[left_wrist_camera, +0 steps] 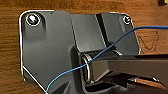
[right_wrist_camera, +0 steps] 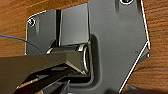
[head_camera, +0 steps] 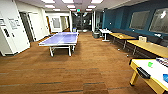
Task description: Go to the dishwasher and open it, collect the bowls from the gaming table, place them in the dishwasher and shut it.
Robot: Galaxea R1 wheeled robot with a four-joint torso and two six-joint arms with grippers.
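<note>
The gaming table (head_camera: pixel 135 65), pale yellow wood with a white top and a black slot (head_camera: pixel 143 72) in its end, stands at the lower right of the head view. A small green bowl (head_camera: pixel 150 64) sits on its top near the end. A blue bowl (head_camera: pixel 165 78) lies further along, cut by the picture's edge. The dishwasher is out of view. In both wrist views the robot's dark plate (left_wrist_camera: pixel 50 50) hangs over brown wooden floor, with a thin blue cable (left_wrist_camera: pixel 105 48) crossing it in the left wrist view.
A blue table-tennis table (head_camera: pixel 61 38) stands mid-room on the left. Long wooden tables (head_camera: pixel 147 46) line the teal wall on the right, with a small white table (head_camera: pixel 105 31) beyond. Broad brown wooden floor (head_camera: pixel 95 65) lies between. A corridor (head_camera: pixel 80 22) opens at the back.
</note>
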